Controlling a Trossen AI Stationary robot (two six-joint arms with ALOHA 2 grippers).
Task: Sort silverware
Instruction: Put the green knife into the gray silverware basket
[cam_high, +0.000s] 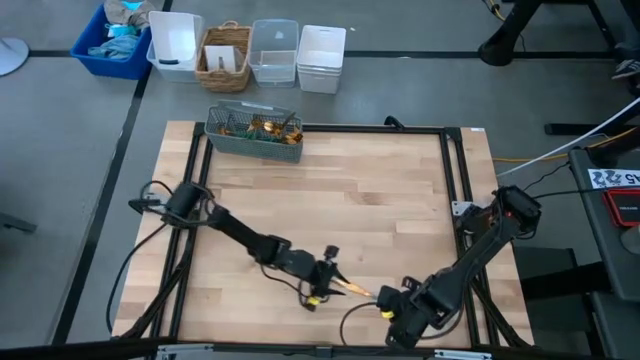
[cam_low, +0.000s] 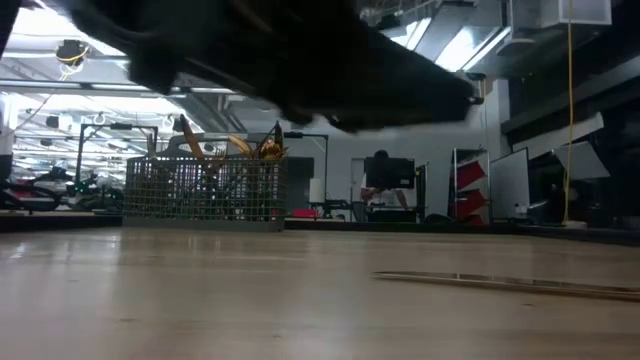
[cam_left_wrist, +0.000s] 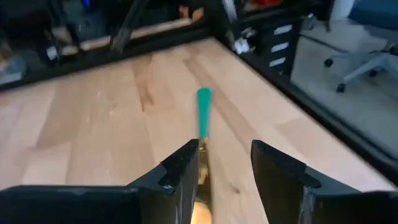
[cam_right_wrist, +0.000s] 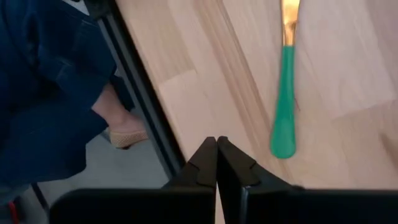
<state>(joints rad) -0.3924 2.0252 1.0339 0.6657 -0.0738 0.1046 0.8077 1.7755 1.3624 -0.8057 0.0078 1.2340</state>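
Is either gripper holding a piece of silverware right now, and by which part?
Nothing is held. The left gripper stands open well above the gold end of a teal-handled utensil lying on the table. The right gripper is shut, empty.

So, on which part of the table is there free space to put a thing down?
The widest bare wood lies mid-table, between the basket of silverware at the far edge and the two arms in front. The right side, along the black frame, is free too. The near edge is crowded: the left gripper, open, stands over a piece of cutlery, and the shut right gripper is close by.
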